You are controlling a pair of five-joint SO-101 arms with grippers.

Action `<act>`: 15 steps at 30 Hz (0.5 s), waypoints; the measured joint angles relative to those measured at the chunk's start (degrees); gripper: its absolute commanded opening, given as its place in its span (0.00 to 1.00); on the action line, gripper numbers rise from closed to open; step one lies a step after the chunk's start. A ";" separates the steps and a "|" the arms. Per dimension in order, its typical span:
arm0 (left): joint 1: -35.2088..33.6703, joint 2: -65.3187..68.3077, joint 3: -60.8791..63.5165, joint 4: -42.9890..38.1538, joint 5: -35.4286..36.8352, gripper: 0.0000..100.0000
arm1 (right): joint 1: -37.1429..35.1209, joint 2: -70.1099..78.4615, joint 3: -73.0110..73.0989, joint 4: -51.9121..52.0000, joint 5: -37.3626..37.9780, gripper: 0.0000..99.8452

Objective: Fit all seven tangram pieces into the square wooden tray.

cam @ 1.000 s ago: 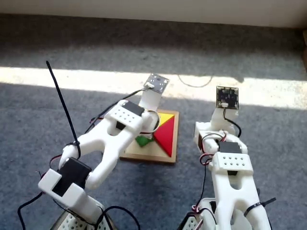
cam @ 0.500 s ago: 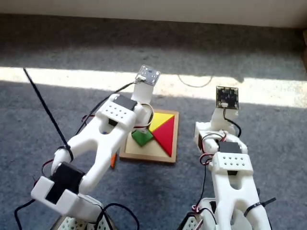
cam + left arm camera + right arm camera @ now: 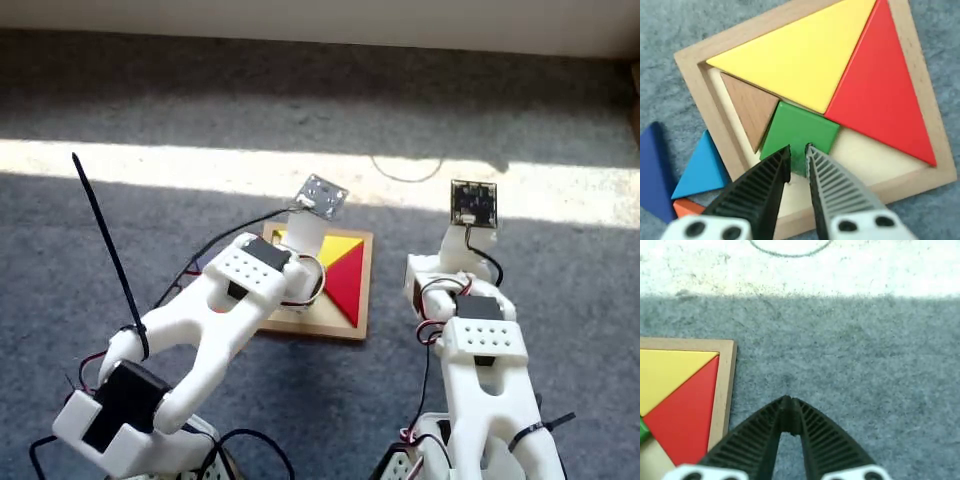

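Left arm still over the square wooden tray (image 3: 689, 67). Left gripper (image 3: 797, 152), jaws a slit apart, empty, at the seated green square piece (image 3: 800, 131) (nudging it, probably). Light blue triangle (image 3: 702, 169) and two others wait outside. Right gripper (image 3: 790, 412) clamped empty above grey carpet (image 3: 150, 90); sunlit strip (image 3: 150, 165) beyond.

Left arm (image 3: 215, 310) still over the tray (image 3: 355, 326), its pincer (image 3: 798, 149) above the green square (image 3: 800, 131).
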 measured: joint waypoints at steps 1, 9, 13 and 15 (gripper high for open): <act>-0.18 -0.09 0.09 -0.44 -0.09 0.08 | 0.00 0.00 0.00 0.00 0.00 0.00; -5.54 2.37 -1.76 -1.23 0.09 0.08 | 0.00 0.00 0.00 0.00 0.00 0.00; -5.89 7.74 -8.00 0.09 0.09 0.08 | 0.00 0.00 0.00 0.00 0.00 0.00; -5.89 10.55 -11.87 2.11 0.09 0.08 | 0.00 0.00 0.00 0.00 0.00 0.00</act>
